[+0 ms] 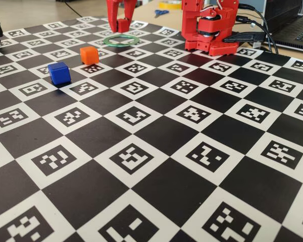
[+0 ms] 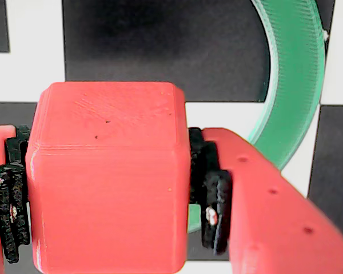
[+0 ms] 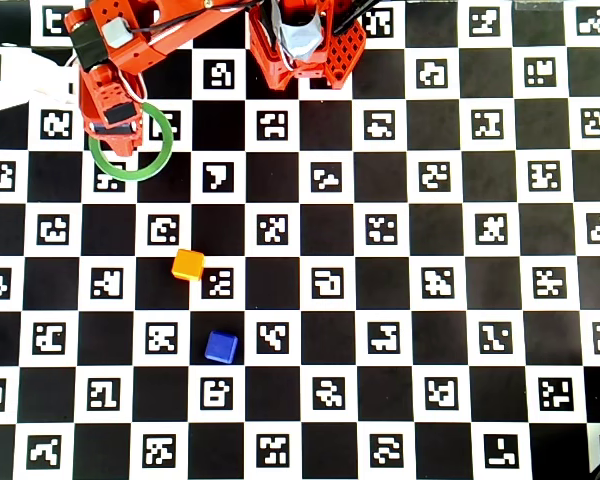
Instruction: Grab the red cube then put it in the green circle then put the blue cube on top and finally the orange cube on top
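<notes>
Nearest you in the fixed view, the blue cube (image 1: 58,72) and the orange cube (image 1: 89,55) wait apart on the checkered counter (image 1: 156,191). Farther back, your hand (image 2: 103,188) clamps the red cube (image 2: 106,177) between its pads, poised at the green circle (image 3: 130,141) for placing.

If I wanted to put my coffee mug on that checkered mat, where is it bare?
In the overhead view, the whole right half, right of the orange cube and blue cube, is bare. Avoid the top left: the gripper holds the red cube over the green circle beside the arm's base.
</notes>
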